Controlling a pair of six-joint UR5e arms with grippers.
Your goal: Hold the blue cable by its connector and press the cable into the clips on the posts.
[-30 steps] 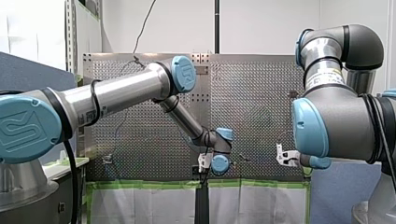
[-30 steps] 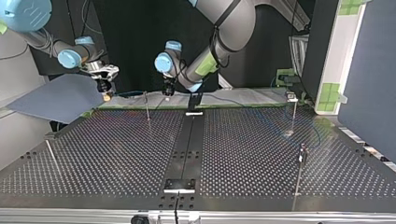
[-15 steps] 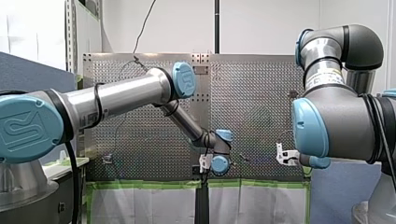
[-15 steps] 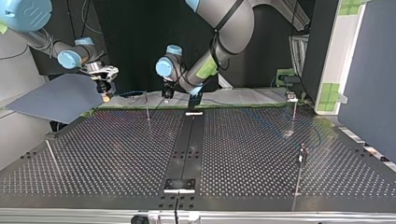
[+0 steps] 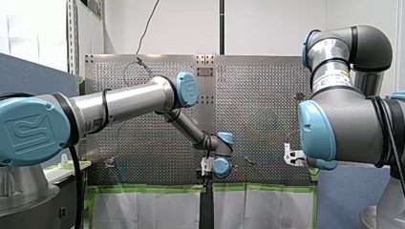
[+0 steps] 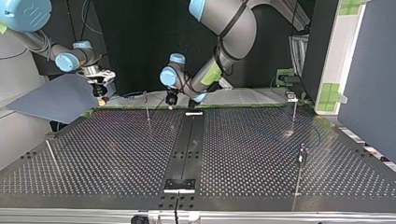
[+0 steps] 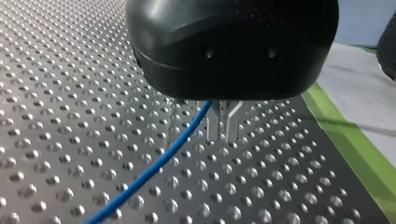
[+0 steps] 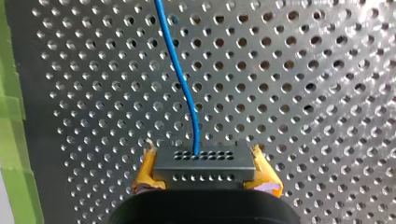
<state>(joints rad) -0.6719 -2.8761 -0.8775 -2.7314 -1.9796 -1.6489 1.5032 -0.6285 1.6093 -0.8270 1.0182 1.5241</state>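
my right gripper (image 8: 204, 156) clamps the grey connector (image 8: 204, 169), blue cable (image 8: 183, 79) leading ahead from it and under my left gripper (image 7: 205, 128), whose grip i cannot tell.

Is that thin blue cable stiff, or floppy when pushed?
Probably floppy: the blue cable curves loosely away from the connector. Likely light, being so thin. The connector looks rigid, held between yellow pads of my right end effector.

A faint UR emblem on my left arm's (image 5: 125, 101) blue shoulder cap (image 5: 33, 134).
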